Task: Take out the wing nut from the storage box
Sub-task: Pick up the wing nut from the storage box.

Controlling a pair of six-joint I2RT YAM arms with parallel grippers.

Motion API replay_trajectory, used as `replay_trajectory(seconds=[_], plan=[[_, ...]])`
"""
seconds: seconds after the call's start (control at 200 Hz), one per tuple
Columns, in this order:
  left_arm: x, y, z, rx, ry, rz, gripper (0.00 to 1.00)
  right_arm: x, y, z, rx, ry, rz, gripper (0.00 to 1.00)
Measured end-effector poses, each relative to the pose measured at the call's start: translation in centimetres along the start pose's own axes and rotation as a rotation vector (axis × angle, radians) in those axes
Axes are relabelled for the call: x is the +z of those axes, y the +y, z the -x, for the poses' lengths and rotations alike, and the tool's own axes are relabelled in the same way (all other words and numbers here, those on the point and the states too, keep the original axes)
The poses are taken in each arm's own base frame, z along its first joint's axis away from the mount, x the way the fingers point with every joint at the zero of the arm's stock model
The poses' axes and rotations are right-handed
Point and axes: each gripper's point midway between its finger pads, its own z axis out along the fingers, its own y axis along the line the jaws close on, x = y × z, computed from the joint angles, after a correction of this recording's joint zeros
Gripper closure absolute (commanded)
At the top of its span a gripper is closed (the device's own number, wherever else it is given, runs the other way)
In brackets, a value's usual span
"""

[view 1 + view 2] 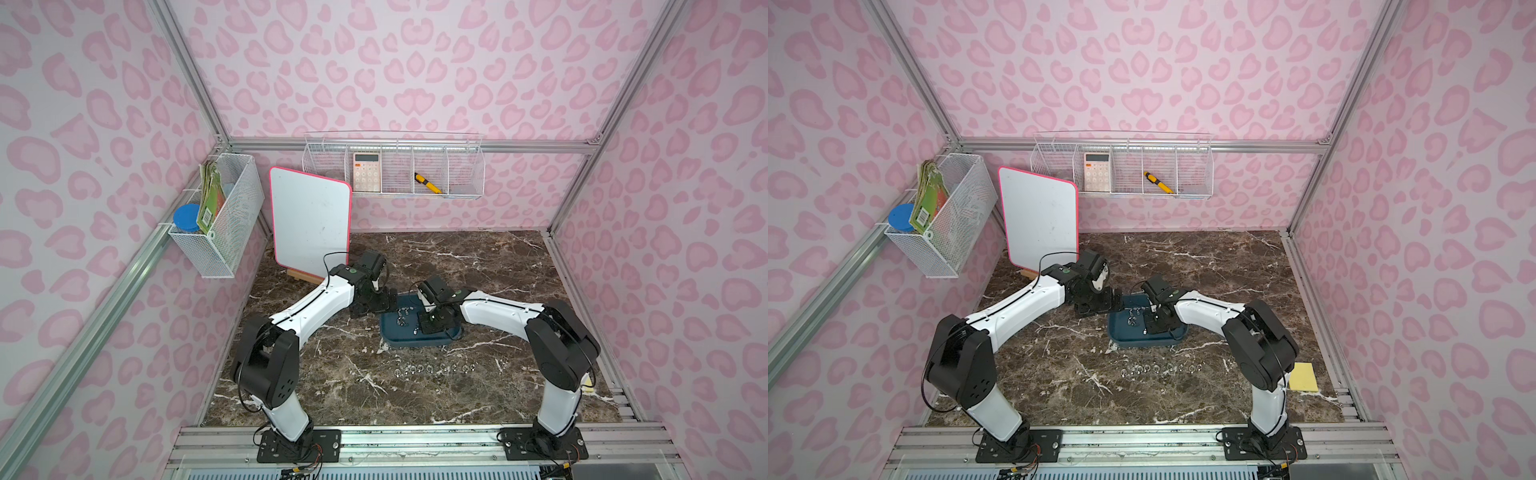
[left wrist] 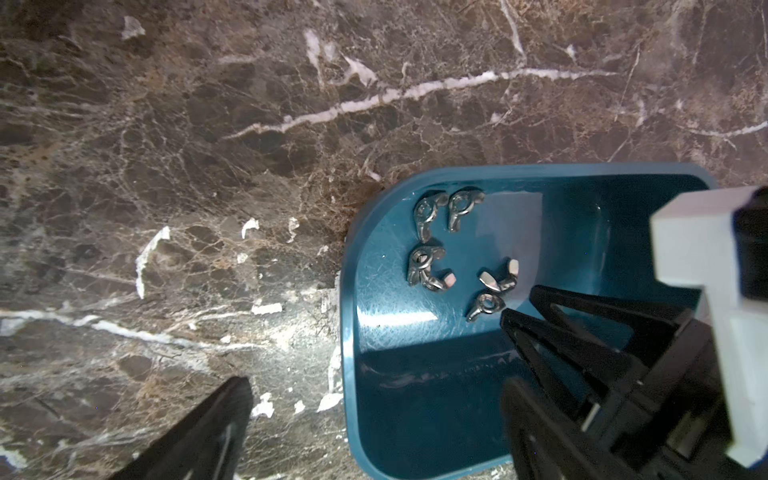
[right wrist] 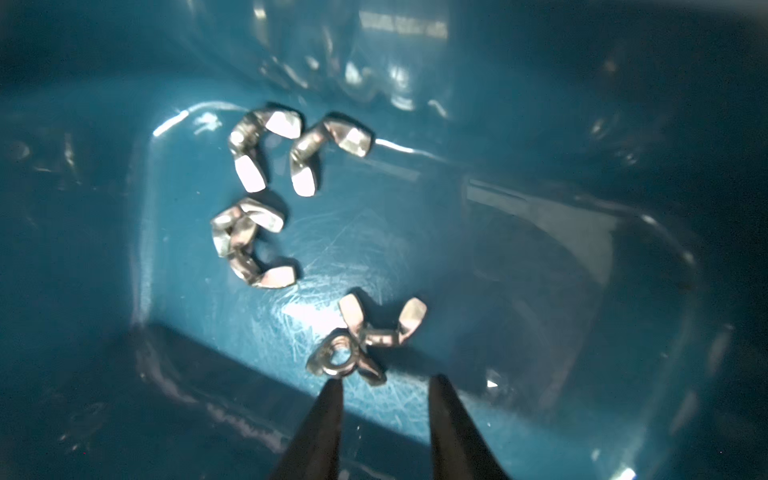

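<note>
Steel-grey, the nearest wing nut (image 3: 343, 358) lies flat on the floor of the storage box (image 3: 478, 257), just ahead of my right gripper (image 3: 385, 382). One fingertip (image 3: 333, 388) sits at the nut's edge, but I cannot tell whether it touches. My right jaws stand close together, with a strip of bare blue floor showing between them, and they grip nothing. A second nut (image 3: 384, 322) leans against the first, and others lie farther in, toward a rounded corner of the box. My left gripper (image 2: 376, 386) hangs spread wide at the box's rim, empty. The box sits on the brown marble table (image 1: 457, 266). A row of wing nuts (image 1: 434, 369) lies on the marble, nearer my bases.
</note>
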Motion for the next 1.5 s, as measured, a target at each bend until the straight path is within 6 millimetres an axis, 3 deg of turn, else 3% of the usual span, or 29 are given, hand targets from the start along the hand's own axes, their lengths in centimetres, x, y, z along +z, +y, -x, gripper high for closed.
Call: replay_trajectory(seconds=[0.145,0.39,0.56,0.665,0.99,1.5], plan=[[0.0,0.2,0.2,-0.007,-0.002,0.001,0.02,0.9,-0.2,-0.3,-0.007,0.036,-0.013,0.78],[-0.1,0.5,0.3,-0.016,-0.003,0.001,0.02,1.4,-1.6,2.7,0.025,-0.010,-0.038,0.78],[-0.2,0.6,0.4,-0.019,-0.005,0.001,0.01,0.5,-3.0,4.6,0.039,-0.056,-0.060,0.72],[-0.2,0.6,0.4,-0.019,-0.004,0.002,0.02,-0.3,-2.5,5.2,0.029,-0.078,-0.042,0.70],[-0.4,0.6,0.4,-0.021,-0.007,-0.003,0.01,0.1,-1.0,5.6,0.049,-0.069,0.000,0.62],[-1.1,1.2,-0.1,-0.028,-0.014,-0.003,0.01,1.8,-2.0,5.0,0.132,-0.030,-0.017,0.72]])
